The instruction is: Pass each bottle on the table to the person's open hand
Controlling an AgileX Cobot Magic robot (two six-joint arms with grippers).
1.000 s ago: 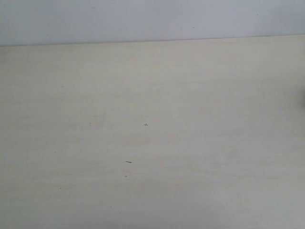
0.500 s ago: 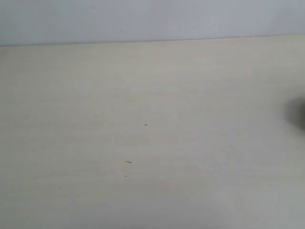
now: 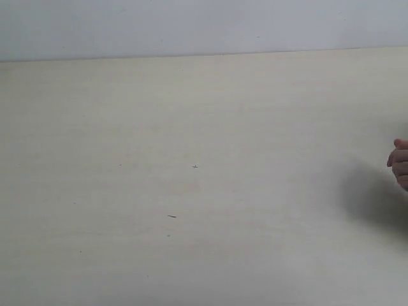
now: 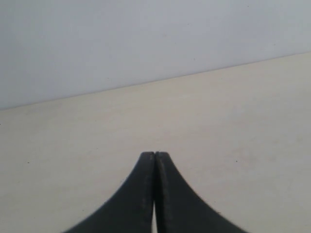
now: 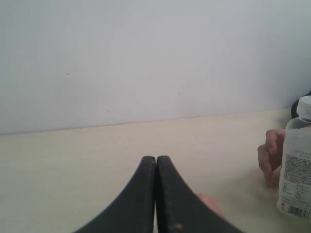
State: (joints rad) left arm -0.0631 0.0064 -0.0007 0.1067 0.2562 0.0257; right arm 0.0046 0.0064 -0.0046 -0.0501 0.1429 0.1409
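The black left gripper and the black right gripper are both sitting clenched, grasping nothing, over the flat cream-beige table. A bare light-skinned hand is showing at the 3 o'clock edge, its fingers curling against a small clear plastic white-capped bottle that is standing upright on the table.

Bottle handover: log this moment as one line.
left claw: shut, empty | right claw: shut, empty | person's hand: against bottle | bottle: upright, white cap
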